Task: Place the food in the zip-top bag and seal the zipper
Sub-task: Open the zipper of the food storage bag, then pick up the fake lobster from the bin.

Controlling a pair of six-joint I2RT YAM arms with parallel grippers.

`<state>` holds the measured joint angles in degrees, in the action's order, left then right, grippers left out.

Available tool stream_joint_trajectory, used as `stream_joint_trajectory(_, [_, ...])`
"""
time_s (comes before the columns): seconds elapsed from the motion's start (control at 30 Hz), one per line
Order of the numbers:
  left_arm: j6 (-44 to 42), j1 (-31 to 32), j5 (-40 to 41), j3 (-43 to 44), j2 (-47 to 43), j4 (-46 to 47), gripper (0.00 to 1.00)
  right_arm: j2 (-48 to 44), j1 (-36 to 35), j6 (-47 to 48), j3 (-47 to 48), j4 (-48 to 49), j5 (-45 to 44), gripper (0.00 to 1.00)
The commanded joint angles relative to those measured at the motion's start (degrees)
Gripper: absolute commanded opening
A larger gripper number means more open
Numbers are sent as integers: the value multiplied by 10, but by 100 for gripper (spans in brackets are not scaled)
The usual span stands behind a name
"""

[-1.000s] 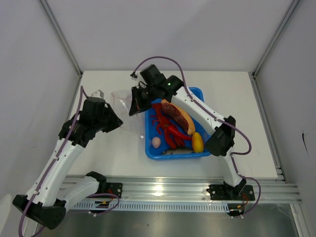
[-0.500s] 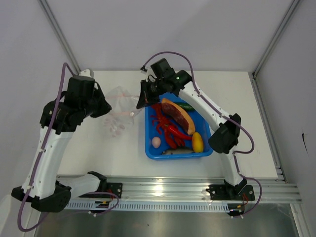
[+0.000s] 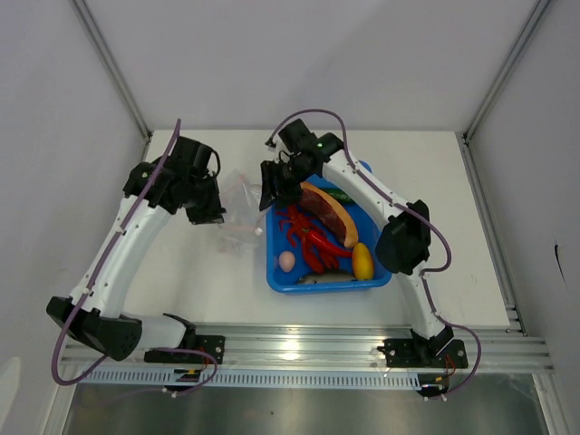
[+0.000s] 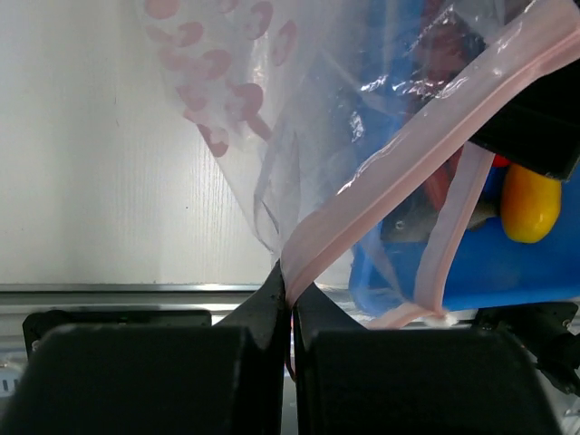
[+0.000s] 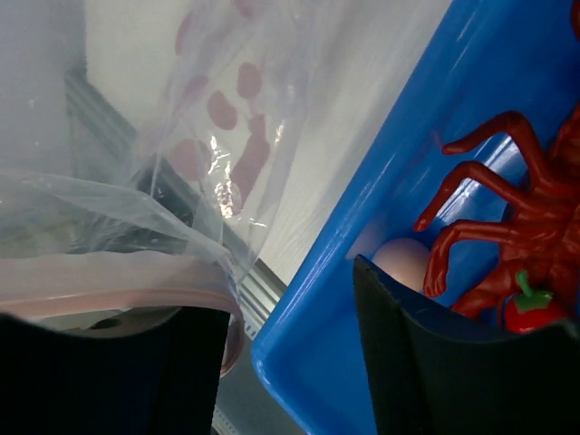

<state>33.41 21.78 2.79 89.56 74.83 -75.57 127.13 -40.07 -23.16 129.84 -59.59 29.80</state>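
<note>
The zip-top bag (image 3: pixel 239 210) hangs crinkled between my two grippers, left of the blue tub. My left gripper (image 4: pixel 290 292) is shut on the bag's pink-red zipper (image 4: pixel 426 136) strip, pinching one end of it; from above, the left gripper (image 3: pixel 217 214) sits at the bag's left side. My right gripper (image 5: pixel 290 349) is open over the tub's left edge, and the zipper (image 5: pixel 109 285) strip drapes across its left finger. The food lies in the tub: brown steak (image 3: pixel 328 210), red lobster, red chili, egg (image 3: pixel 287 261), yellow mango (image 3: pixel 362 261), cucumber (image 3: pixel 343 194), fish (image 3: pixel 319 279).
The blue tub (image 3: pixel 372 283) stands mid-table just right of the bag, with its wall (image 5: pixel 362 299) right under my right fingers. White walls and metal posts close in the table on three sides. A metal rail runs along the near edge.
My right gripper has opened and moved to the tub's left edge. The left arm swung toward the back and then right, carrying the bag's edge back to about where it was.
</note>
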Motion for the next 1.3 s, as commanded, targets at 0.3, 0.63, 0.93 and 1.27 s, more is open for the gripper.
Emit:
stream_joint_trajectory(0.3, [-11,1,-14,51,34,10,1,-155,17,47,-53,8,-114,80])
stream_joint_trajectory(0.63, [-16,-4,-12,62,34,13,1,-247,73,41,-217,45,-159,82])
stream_joint_trajectory(0.93, [-14,-7,-23,48,9,11,1,-155,43,86,-241,145,-226,69])
stream_joint_trajectory(1.27, [-13,-7,-52,6,-27,3,0,-65,30,29,-207,266,-262,50])
